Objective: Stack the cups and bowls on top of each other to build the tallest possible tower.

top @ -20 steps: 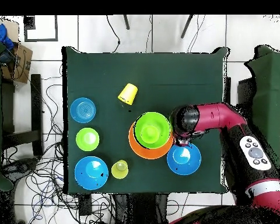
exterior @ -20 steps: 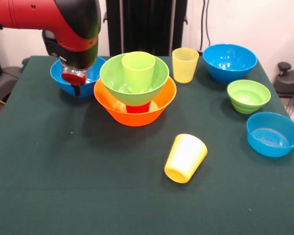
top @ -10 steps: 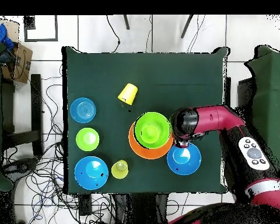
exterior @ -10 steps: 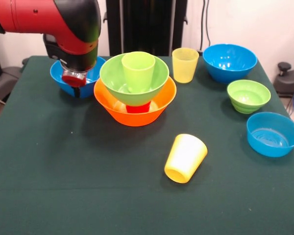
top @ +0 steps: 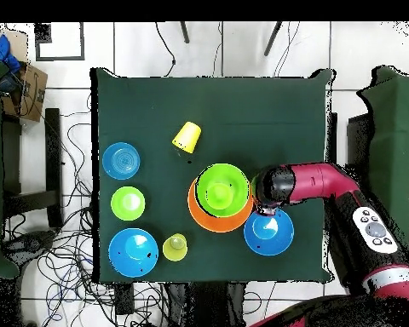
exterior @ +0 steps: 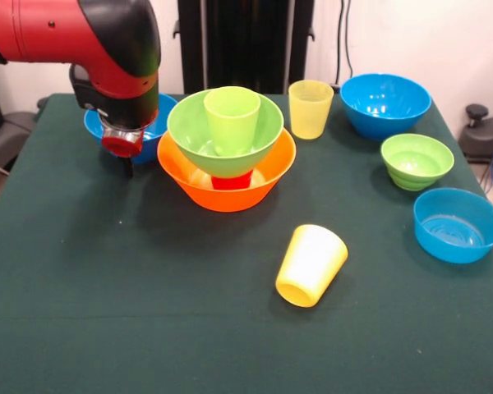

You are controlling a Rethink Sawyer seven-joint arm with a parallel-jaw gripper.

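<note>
The tower stands mid-table: a wide orange bowl (exterior: 193, 187) holds a red cup (exterior: 232, 181), and on that rests a large lime green bowl (exterior: 189, 135) with a lime green cup (exterior: 232, 119) upright in it. From overhead the tower shows as the orange bowl (top: 195, 217) under the green bowl (top: 222, 189). My gripper (exterior: 127, 167) hangs just left of the tower, at the front rim of a medium blue bowl (exterior: 153, 131). Overhead, the gripper (top: 261, 207) sits between the tower and that blue bowl (top: 272, 234). It holds nothing that I can see.
A bright yellow cup (exterior: 311, 264) (top: 187, 136) lies on its side in front of the tower. A paler yellow cup (exterior: 311, 108) stands upright behind it. To the right are a medium blue bowl (exterior: 385, 103), a small green bowl (exterior: 416, 160) and a shallow blue bowl (exterior: 458, 223).
The arm's end has shifted slightly lower in the front view, off the blue bowl's middle to its front rim. The cups and bowls have stayed put.
</note>
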